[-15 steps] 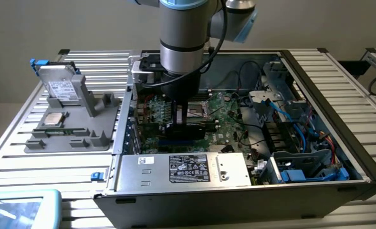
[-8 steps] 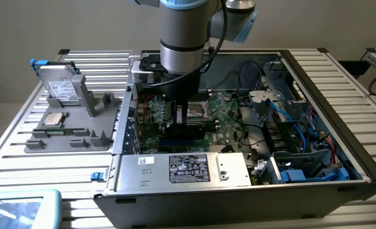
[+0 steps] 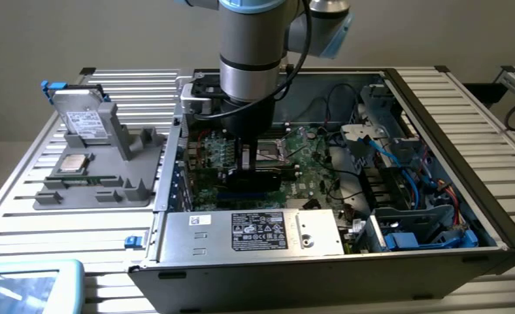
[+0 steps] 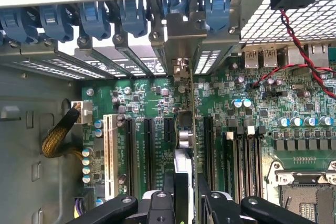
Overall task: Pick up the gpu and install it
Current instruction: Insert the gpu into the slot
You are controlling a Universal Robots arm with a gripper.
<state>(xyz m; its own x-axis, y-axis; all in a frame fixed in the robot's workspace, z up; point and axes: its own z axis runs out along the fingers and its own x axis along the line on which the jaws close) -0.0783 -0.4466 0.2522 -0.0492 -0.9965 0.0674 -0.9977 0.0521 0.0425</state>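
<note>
Clearances, all referenced to the motherboard (image 3: 314,165). Above it: case (image 3: 432,98) open, free overhead except over the slot area, taken by the arm (image 3: 250,59) and the gripper (image 3: 255,160) clamped on the gpu (image 4: 182,145), card edge-on. Beside the card: empty black slots (image 4: 148,150), narrow lanes only. Rear edge: blue latches (image 4: 134,17) and slot covers (image 4: 100,59). One side edge: braided cable (image 4: 58,137). Port corner: twisted wire (image 4: 294,40) crossing. Front edge: power supply (image 3: 249,232). Toward the exterior view's right: drive cage (image 3: 414,216), cabled.
</note>
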